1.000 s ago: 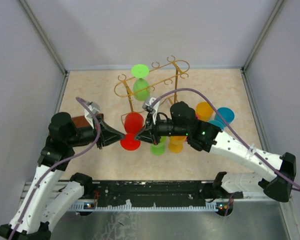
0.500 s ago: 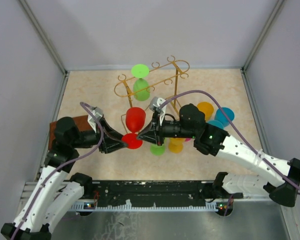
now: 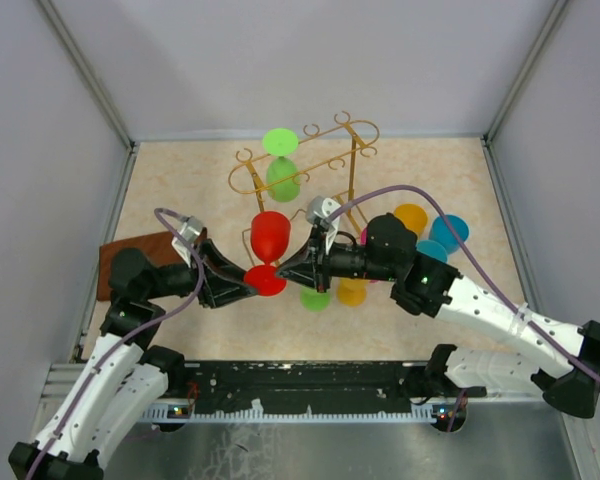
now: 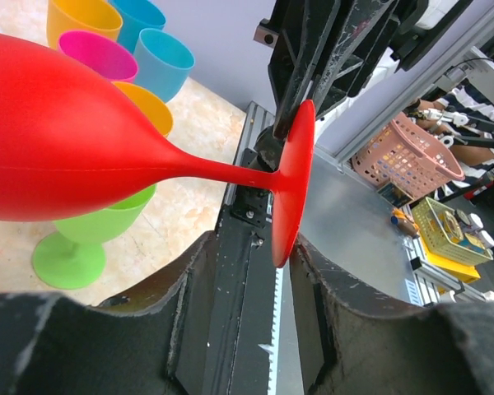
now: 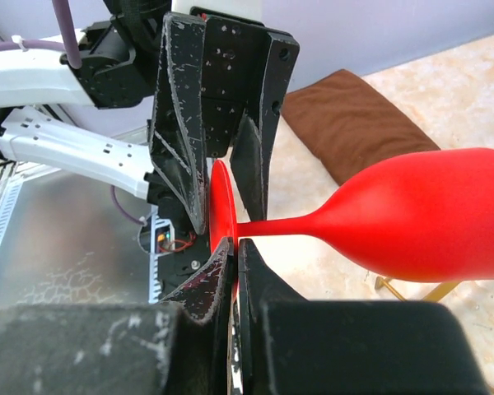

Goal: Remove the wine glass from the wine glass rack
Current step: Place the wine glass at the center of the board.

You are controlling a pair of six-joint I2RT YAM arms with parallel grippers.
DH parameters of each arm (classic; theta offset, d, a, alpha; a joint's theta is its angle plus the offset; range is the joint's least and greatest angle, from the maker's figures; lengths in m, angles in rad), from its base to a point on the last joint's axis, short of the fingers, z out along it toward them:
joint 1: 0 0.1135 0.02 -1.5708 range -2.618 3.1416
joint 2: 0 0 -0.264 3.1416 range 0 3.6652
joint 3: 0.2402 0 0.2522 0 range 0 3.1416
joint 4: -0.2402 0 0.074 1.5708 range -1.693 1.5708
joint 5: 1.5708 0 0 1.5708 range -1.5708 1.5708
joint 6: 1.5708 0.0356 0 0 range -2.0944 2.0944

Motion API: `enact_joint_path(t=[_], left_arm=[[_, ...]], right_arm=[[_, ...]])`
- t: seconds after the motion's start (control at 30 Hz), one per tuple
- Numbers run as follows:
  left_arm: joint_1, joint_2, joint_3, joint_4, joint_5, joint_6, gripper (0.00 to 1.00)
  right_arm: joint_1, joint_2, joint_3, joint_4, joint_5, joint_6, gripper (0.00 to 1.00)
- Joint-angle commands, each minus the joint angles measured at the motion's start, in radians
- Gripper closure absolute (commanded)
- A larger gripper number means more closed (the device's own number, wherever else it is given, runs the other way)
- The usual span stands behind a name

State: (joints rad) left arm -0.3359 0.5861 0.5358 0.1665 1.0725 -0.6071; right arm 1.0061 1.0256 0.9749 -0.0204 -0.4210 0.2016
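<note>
- The wine glass (image 3: 269, 238) is red and is off the wine glass rack (image 3: 353, 160); it hangs tipped well over in the air above the middle of the desk (image 3: 180, 170), with its bowl toward the far edge and its round foot toward the near edge.
- The right jaws are clamped on the rim of the foot; in the right wrist view the two fingers (image 5: 202, 284) sit almost together with the thin red disc pinched between them.
- The left jaws stand apart; in the left wrist view the fingers (image 4: 181, 304) straddle the opposite rim of the foot, one on each side of the disc; whether either finger touches it I cannot tell.
- The two arms meet tip to tip at the foot, the left one coming from the left edge and the right one from the right edge.
- The rack stands at the middle of the far edge, beyond the red bowl; a green glass (image 3: 283, 180) hangs upside down from its rails.
- Just right of the red glass, a second green glass (image 3: 316, 297) and a yellow glass stand on the desk; an orange glass (image 3: 410, 218) and a blue glass (image 3: 448, 232) stand farther toward the right edge.
- A brown cloth (image 3: 130, 258) lies by the left edge, partly under the left arm.
</note>
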Motion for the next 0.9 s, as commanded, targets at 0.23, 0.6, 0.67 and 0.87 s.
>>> enact_joint_path(t=[0.23,0.6,0.67,0.87], left_arm=[[-0.003,-0.031,-0.024,0.131,0.002,-0.042,0.6],[-0.021,-0.013,-0.015,0.151,-0.014,-0.05,0.65],[-0.022,-0.014,-0.014,0.154,-0.021,-0.046,0.66],[-0.024,-0.01,-0.012,0.136,-0.023,-0.045,0.75]], right_arm=[[0.008,-0.053,-0.02,0.122,-0.039,-0.017,1.0],[0.008,-0.039,-0.009,0.098,-0.036,-0.023,1.0],[0.009,-0.039,-0.009,0.096,-0.033,-0.024,1.0],[0.008,-0.037,-0.005,0.091,-0.029,-0.021,1.0]])
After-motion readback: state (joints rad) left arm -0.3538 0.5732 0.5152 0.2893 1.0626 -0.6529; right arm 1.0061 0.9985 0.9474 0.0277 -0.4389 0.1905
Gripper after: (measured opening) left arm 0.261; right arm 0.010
